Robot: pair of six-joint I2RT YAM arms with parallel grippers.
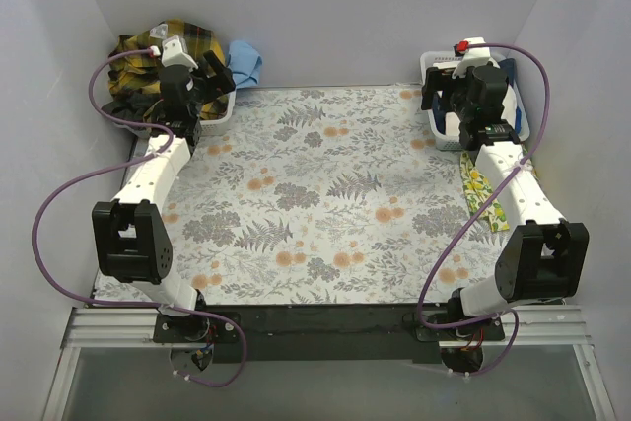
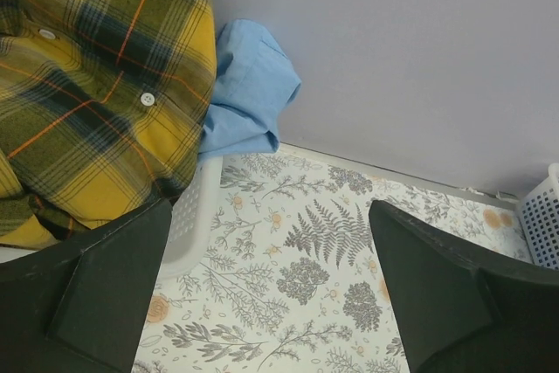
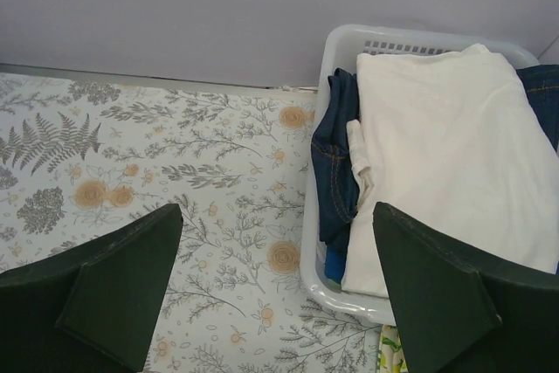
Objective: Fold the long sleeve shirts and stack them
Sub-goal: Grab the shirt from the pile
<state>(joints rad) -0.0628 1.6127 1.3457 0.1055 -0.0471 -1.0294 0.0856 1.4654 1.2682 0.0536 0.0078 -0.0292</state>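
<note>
- My left jaws stand wide apart and hold nothing, just above the near rim of a white plastic basket [image 2: 188, 216].
- The yellow-and-black plaid flannel shirt [image 2: 87, 85] lies heaped in that basket. A light blue cloth shirt [image 2: 249, 93] touches it at the rim.
- My right jaws stand wide apart and empty, beside a second white plastic basket [image 3: 345, 58] holding folded cream cloth [image 3: 445, 146] and dark blue denim [image 3: 336, 155].
- A grey fern-and-orange-flower tabletop cover [image 1: 315, 194] lies between the baskets.
</note>
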